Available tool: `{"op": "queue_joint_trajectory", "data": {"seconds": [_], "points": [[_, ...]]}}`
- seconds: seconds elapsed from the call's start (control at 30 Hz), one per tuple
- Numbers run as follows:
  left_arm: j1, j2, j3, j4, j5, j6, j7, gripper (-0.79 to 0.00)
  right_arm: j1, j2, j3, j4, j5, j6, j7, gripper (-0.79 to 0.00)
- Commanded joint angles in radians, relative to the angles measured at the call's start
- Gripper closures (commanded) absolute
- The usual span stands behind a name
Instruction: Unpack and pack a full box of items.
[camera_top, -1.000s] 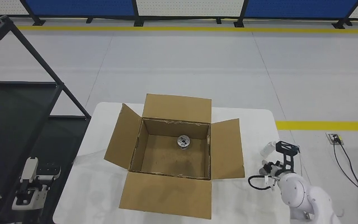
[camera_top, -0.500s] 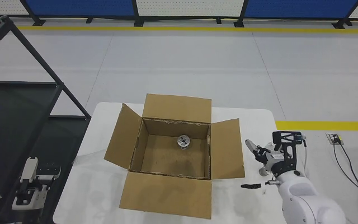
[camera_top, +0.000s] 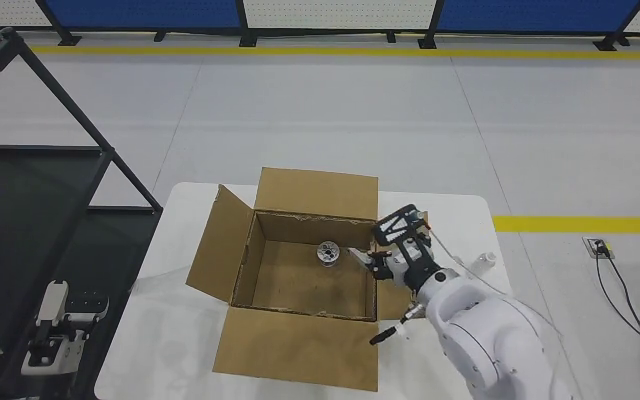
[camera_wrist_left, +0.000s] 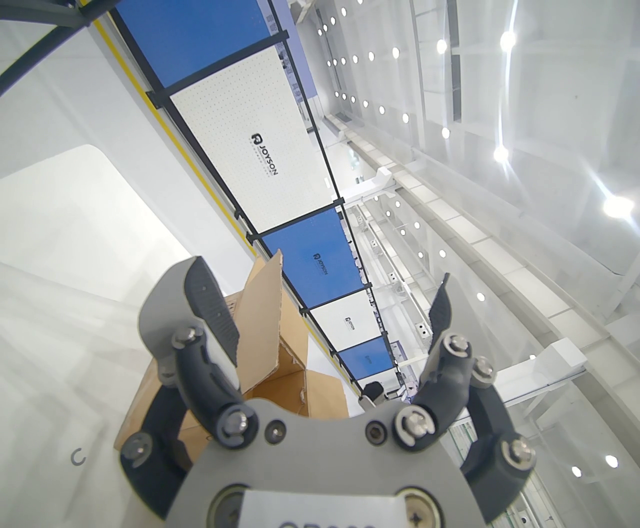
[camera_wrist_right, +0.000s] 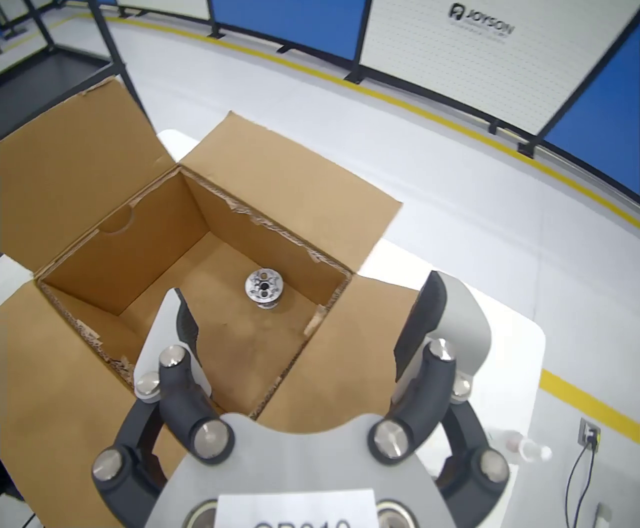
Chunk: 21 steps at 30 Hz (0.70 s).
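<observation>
A: Start at the right hand (camera_wrist_right: 305, 295). How does it stand?

B: Spread wide, with nothing between its fingers. It hangs over the right wall of the open brown cardboard box (camera_top: 300, 350), just above the rim where the right flap folds outward.

A: And the other?

B: The left hand (camera_wrist_left: 320, 285) is also spread and empty. It sits low outside the box, angled up past one raised flap and well away from the opening.

A: What is inside the box?

B: One thing that I can make out: a small silver metal spool with holes in its round face (camera_wrist_right: 263, 288). It stands on end on the box floor, close to the far wall and nearer the right wall than the left.

A: Anything outside the box?

B: A small clear plastic bottle (camera_top: 485, 260) lies on the white worktop (camera_top: 455, 212), beyond the box's right flap and apart from it.

A: So which step is this?

B: Unpacking, I'd judge, and close to its end. The spool looks like the last piece, and the right hand is placed to fetch it.

A: What does the next move call for?

B: Going down inside the box without catching the ragged rim of the right wall, then toward the far wall until the fingers straddle the spool. The spool is small and low, so the hand must get near the box floor and close squarely. An off-centre pinch could tip it.
</observation>
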Motion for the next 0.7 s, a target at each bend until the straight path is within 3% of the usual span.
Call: {"op": "queue_joint_trajectory", "data": {"seconds": [0.0,0.33,0.67], "points": [[0.0,0.0,0.0,0.0,0.0,0.0,0.0,-0.785,0.071,-0.008,-0.048,0.066,0.049,-0.035,0.028,-0.785],[0.0,0.0,0.0,0.0,0.0,0.0,0.0,-0.785,0.354,-0.069,-0.254,0.42,0.233,-0.051,0.164,-0.785],[0.0,0.0,0.0,0.0,0.0,0.0,0.0,-0.785,0.479,-0.132,-0.378,0.698,0.37,0.0,0.16,-0.785]]}}
